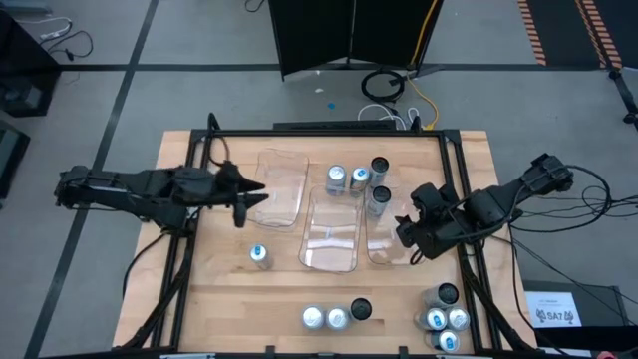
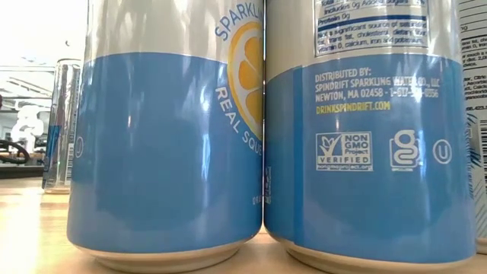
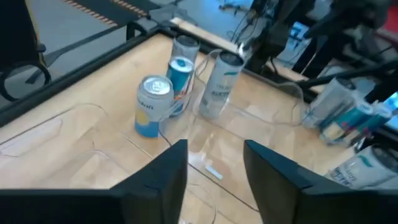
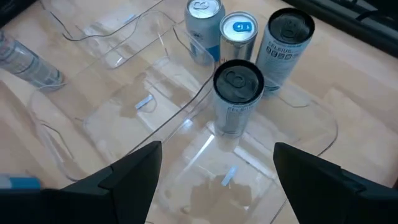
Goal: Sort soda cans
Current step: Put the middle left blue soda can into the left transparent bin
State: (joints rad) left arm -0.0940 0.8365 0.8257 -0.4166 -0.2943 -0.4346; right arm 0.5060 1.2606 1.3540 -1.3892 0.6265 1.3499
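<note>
All soda cans [image 1: 359,180] stand upright on the surface. 4 cluster toward the far edge, 1 of them dark-topped inside a clear tray. 1 blue-marked can [image 1: 259,255] stands alone left of centre. 3 line the near edge [image 1: 336,317], and 4 crowd the near right corner [image 1: 444,314].

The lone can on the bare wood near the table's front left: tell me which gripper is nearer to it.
Left. The left gripper hangs just behind the lone can, over the left clear tray. The right gripper is far across the table, over the right tray.
</note>
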